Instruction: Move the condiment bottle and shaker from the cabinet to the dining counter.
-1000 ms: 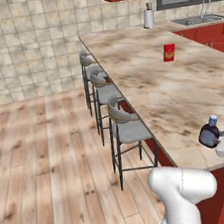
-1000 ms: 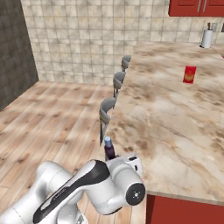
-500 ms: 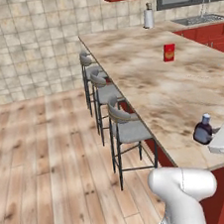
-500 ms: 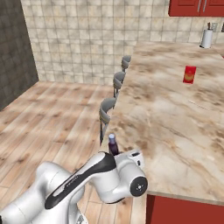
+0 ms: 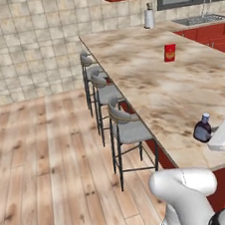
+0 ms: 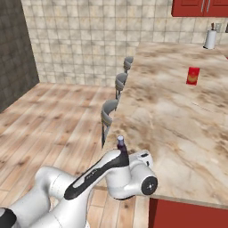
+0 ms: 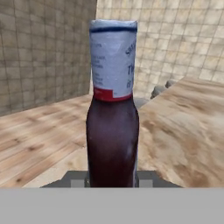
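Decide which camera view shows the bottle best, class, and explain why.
The hand view: the bottle stands close, upright, label and pale cap plain. The left base view shows it small on the counter edge; in the right base view the arm hides all but its top.

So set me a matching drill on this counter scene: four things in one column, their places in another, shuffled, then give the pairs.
Things:
1. condiment bottle
2. small red box
3. paper-towel roll
4. stools

Places:
A. along the dining counter's side, over the wood floor
B. far end of the counter, by the tiled wall
C. near end of the counter, between the fingers of the pincer
D. standing alone, mid-counter

Pairs: 1-C, 2-D, 3-B, 4-A
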Robot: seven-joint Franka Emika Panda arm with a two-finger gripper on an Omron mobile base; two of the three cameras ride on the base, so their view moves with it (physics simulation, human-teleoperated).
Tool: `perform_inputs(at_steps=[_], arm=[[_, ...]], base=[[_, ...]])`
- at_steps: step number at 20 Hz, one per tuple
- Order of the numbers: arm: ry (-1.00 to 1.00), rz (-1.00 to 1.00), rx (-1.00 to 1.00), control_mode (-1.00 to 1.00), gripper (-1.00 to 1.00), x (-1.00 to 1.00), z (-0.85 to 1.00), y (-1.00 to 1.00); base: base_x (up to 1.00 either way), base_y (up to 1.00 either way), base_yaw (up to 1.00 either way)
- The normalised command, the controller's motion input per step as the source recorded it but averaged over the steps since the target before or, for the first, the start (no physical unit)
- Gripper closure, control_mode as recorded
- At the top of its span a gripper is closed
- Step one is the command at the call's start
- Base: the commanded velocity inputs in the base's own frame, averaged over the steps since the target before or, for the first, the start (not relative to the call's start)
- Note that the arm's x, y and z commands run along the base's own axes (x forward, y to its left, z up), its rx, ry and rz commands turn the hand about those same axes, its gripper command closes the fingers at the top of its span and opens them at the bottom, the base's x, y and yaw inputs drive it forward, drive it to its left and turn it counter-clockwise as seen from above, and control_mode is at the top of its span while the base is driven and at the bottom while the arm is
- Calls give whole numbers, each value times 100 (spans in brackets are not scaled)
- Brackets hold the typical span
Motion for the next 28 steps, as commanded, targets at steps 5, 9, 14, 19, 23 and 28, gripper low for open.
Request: perform_inputs(at_steps=[5,9,14,19,23,28], arm=[[0,3,0,-100,100,23,-18,-18],[0,3,0,-100,100,21,-24,-8],[0,2,0,-100,100,18,-31,-1],[0,1,0,-100,100,18,-28,-2],[0,1,0,-100,100,18,-27,-7],[0,3,0,-100,100,21,-26,-10]], base=[[0,0,0],[0,0,0],[0,0,0],[0,0,0],[0,0,0],[0,0,0]])
